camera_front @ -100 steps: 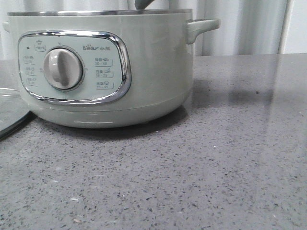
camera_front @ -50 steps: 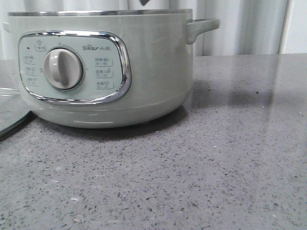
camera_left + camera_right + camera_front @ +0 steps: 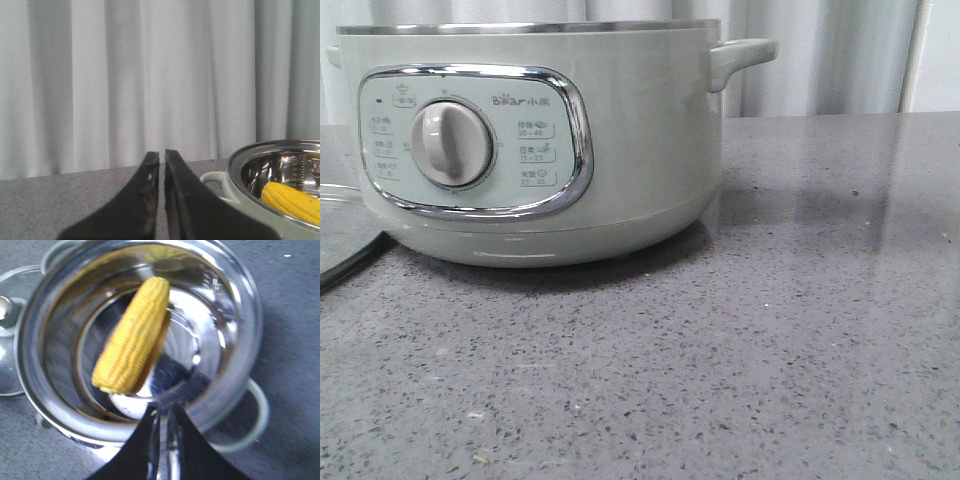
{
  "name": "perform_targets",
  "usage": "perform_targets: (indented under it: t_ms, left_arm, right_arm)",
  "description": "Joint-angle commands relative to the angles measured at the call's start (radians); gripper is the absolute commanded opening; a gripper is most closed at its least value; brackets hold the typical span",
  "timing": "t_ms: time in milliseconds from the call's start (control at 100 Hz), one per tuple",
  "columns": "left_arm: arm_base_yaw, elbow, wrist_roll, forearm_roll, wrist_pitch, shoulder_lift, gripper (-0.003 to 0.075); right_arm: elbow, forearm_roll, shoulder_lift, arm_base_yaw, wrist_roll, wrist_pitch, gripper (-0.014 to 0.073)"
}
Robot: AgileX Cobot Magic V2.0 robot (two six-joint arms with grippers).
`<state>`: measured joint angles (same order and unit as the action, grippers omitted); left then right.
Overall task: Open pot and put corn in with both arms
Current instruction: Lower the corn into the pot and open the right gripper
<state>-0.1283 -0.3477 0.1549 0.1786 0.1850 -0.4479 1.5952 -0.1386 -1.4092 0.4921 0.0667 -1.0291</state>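
Observation:
The pale grey-green pot (image 3: 640, 130) stands on the counter with its lid off. The yellow corn (image 3: 132, 335) lies inside on the pot's steel bottom (image 3: 200, 330); its end also shows in the left wrist view (image 3: 292, 200). My right gripper (image 3: 164, 407) is shut and empty, high above the pot's rim (image 3: 235, 385). My left gripper (image 3: 162, 154) is shut and empty, off to the side of the pot (image 3: 240, 187), near one handle. Neither gripper shows in the front view.
The glass lid (image 3: 340, 230) lies flat on the grey speckled counter (image 3: 770, 330) beside the pot; it also shows in the right wrist view (image 3: 10, 345). A pale curtain (image 3: 125, 75) hangs behind the counter. A pot handle (image 3: 740, 55) sticks out on the right.
A dark piece of the arm above the pot's rim in the front view has lifted up and gone out of frame. The pot and lid have not moved.

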Motion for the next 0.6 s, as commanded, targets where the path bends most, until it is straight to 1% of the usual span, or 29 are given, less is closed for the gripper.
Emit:
perform_targets:
  t_ms: [0, 120, 220, 310, 460, 590]
  left_arm:
    - [-0.006, -0.035, 0.009, -0.014, 0.066, -0.003, -0.0020]
    - [-0.006, -0.035, 0.009, -0.014, 0.068, -0.003, -0.0020]
    - [-0.006, -0.035, 0.009, -0.014, 0.066, -0.003, -0.0020]
    - [-0.006, -0.033, 0.009, -0.014, 0.066, -0.003, -0.0020]
    - [-0.006, -0.009, 0.031, -0.014, 0.072, -0.003, -0.0020]
    - [-0.006, 0.028, 0.033, -0.014, 0.090, -0.001, -0.0020]
  right_arm:
    - [-0.041, 0.023, 0.097, 0.002, 0.013, 0.081, -0.0074]
    - [-0.179, 0.025, 0.195, 0.002, 0.013, 0.195, -0.0074]
    - [-0.315, 0.027, 0.288, 0.002, 0.013, 0.326, -0.0074]
    - [-0.449, 0.055, 0.373, 0.002, 0.013, 0.432, -0.0074]
    - [-0.651, 0.062, 0.498, 0.000, 0.013, 0.511, -0.0074]
    - [-0.791, 0.063, 0.596, -0.003, 0.013, 0.577, -0.0074]
